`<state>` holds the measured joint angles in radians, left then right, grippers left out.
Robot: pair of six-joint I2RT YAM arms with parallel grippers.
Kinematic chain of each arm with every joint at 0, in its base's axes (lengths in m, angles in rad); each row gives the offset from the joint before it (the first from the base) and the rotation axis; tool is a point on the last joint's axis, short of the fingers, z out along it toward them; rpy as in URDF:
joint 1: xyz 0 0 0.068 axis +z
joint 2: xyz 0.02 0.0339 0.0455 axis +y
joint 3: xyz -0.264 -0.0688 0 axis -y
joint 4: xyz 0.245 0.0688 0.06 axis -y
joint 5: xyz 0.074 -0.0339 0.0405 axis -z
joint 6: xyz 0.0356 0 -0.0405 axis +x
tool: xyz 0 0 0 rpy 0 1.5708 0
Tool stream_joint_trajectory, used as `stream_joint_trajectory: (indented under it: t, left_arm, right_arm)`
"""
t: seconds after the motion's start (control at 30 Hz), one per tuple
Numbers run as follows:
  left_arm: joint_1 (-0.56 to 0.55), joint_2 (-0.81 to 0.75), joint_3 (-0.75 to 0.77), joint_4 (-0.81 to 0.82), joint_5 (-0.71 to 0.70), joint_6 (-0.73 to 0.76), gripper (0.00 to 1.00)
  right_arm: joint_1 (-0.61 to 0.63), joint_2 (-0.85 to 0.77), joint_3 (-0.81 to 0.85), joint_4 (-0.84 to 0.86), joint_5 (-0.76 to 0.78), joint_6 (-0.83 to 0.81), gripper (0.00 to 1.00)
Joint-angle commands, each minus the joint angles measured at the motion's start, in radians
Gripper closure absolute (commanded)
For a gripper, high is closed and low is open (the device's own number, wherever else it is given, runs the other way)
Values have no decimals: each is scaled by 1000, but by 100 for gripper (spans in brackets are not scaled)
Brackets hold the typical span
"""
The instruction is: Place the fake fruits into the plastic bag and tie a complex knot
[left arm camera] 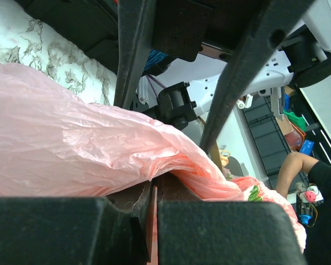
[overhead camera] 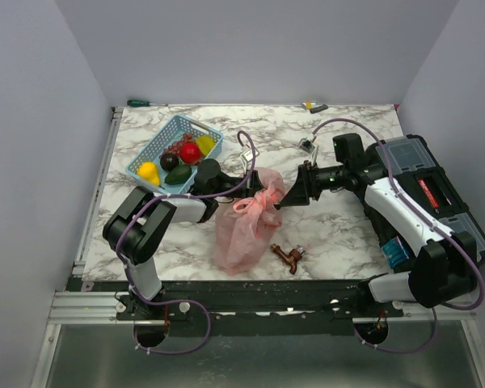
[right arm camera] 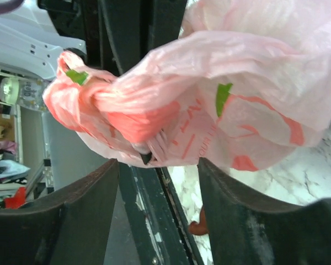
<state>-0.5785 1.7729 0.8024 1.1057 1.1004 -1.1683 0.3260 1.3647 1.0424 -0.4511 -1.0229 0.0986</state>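
Observation:
The pink plastic bag (overhead camera: 241,230) is held up over the marble table, its top bunched into a knot (overhead camera: 257,201). My left gripper (overhead camera: 229,192) is at the knot's left side, shut on a fold of the bag (left arm camera: 71,149), and a pink strip shows between its jaws (left arm camera: 153,190). My right gripper (overhead camera: 288,194) is just right of the knot and open. The twisted bunch (right arm camera: 129,113) hangs just past its fingertips (right arm camera: 157,182), not held by it. Several fake fruits (overhead camera: 191,153) lie in the blue basket: red, yellow and dark. What is inside the bag is hidden.
The light-blue basket (overhead camera: 145,153) stands at the back left. A small brown object (overhead camera: 288,257) lies by the front edge, right of the bag. A black case (overhead camera: 436,190) sits under the right arm. A green screwdriver (overhead camera: 141,103) lies along the far edge.

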Motion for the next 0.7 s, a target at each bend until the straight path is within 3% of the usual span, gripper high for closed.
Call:
stream_joint_trajectory:
  t: [0.0, 0.1, 0.27, 0.67]
  left_arm:
    - [-6, 9, 18, 39, -2, 12, 100]
    - [-5, 8, 21, 41, -2, 12, 100]
    - [-6, 10, 20, 42, -5, 13, 100]
    - [-9, 18, 28, 86, 0, -11, 100]
  right_arm:
    - [-22, 4, 6, -112, -23, -88, 45]
    - [-22, 28, -6, -48, -67, -46, 52]
    - [-21, 49, -22, 140, -128, 110, 52]
    - [-19, 85, -60, 189, -160, 140, 59]
